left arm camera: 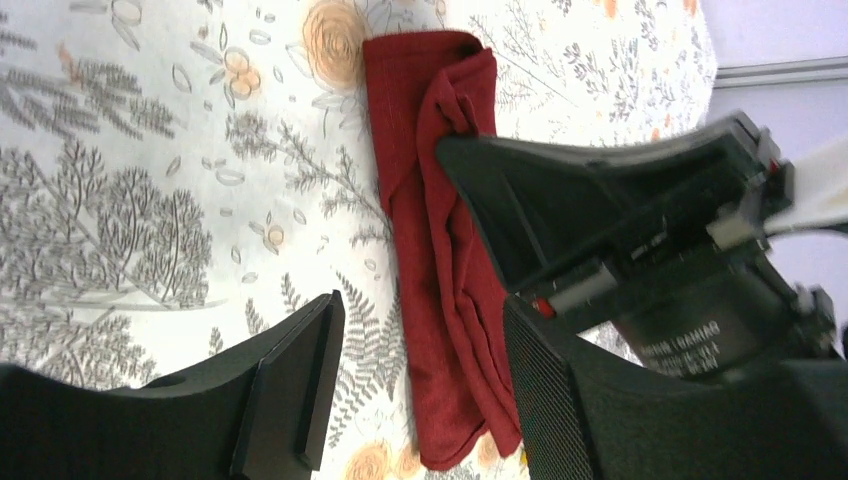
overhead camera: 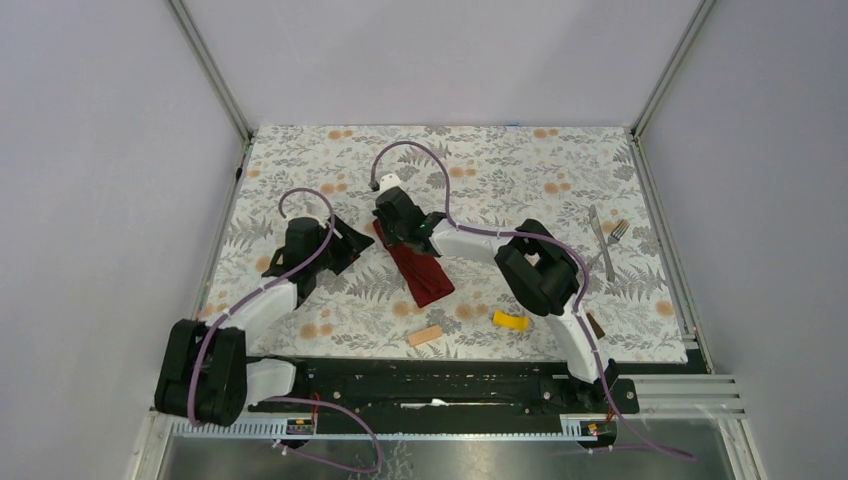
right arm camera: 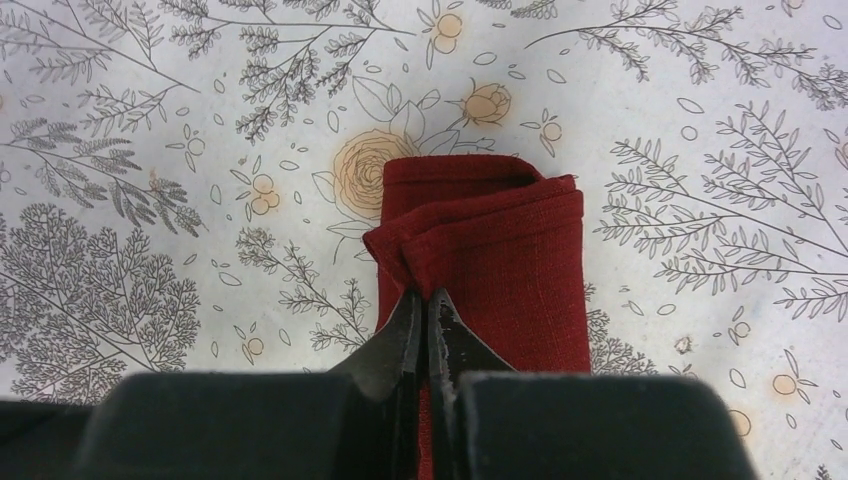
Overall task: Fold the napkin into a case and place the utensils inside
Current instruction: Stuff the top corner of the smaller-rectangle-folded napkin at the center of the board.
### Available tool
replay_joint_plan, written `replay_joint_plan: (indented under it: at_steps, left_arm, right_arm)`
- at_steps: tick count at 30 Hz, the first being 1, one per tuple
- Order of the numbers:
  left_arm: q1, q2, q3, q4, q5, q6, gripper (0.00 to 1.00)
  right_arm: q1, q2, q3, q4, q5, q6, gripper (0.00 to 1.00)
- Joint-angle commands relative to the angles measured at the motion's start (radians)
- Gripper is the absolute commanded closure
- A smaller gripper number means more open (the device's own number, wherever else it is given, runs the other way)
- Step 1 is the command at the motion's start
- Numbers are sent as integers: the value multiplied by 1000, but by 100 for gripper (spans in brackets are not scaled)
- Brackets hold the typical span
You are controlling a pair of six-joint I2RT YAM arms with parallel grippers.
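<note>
Folding is in hand: the right gripper (right arm camera: 428,310) pinches an edge of the napkin (right arm camera: 490,250), a narrow strip at the centre of the surface (overhead camera: 500,170). The left gripper (left arm camera: 420,345) hangs open beside it. Next probably calls for one clean fold-over, before the knife (overhead camera: 599,235) and fork (overhead camera: 619,230).

L tool (left arm camera: 422,320) jaws apart, R tool (right arm camera: 424,305) pinched closed, arms extended

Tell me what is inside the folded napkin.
The napkin is folded shut, hiding its interior; nothing pokes out. The knife and fork lie uncovered on the tablecloth, toward the right edge. The right fingers pinch an upper fold.
</note>
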Motion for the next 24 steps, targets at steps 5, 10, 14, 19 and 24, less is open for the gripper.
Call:
replay_joint_plan:
  at_steps: [5, 10, 14, 19, 24]
  left_arm:
    - [6, 261, 214, -68, -35, 117, 41]
    - [-12, 353, 288, -76, -72, 181, 53]
    - [-60, 424, 385, -146, -153, 255, 58]
    - [-139, 496, 492, -218, -268, 326, 59]
    - [-194, 546, 566, -262, -357, 367, 63]
  right_arm:
    - [-29, -93, -41, 25, -3, 78, 100]
    - [-48, -110, -52, 5, 15, 118, 100]
    - [-51, -115, -46, -6, 27, 130, 100]
    - [-51, -111, -36, -25, 39, 152, 100]
    - [-55, -107, -30, -27, 41, 171, 100]
